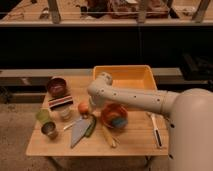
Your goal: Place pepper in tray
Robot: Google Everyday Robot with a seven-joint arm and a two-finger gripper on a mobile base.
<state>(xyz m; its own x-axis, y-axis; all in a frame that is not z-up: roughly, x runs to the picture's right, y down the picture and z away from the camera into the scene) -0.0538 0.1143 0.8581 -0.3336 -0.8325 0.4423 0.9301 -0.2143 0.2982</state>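
Observation:
The slim green pepper (91,125) lies on the wooden table (135,142), partly on a grey cleaver-shaped board (78,132). The yellow-orange tray (125,76) stands at the table's back, right of the middle. My white arm reaches in from the right and bends down at its wrist. The gripper (94,103) hangs in front of the tray's left front corner, beside a round orange fruit (83,107) and a little above and behind the pepper. It holds nothing that I can see.
An orange-brown bowl (114,115) with something blue in it sits right of the pepper. A yellowish stick (109,136) lies in front of it. A dark red bowl (56,86), striped container (61,103), green cup (42,115) and metal cup (49,129) stand left. A utensil (156,131) lies right.

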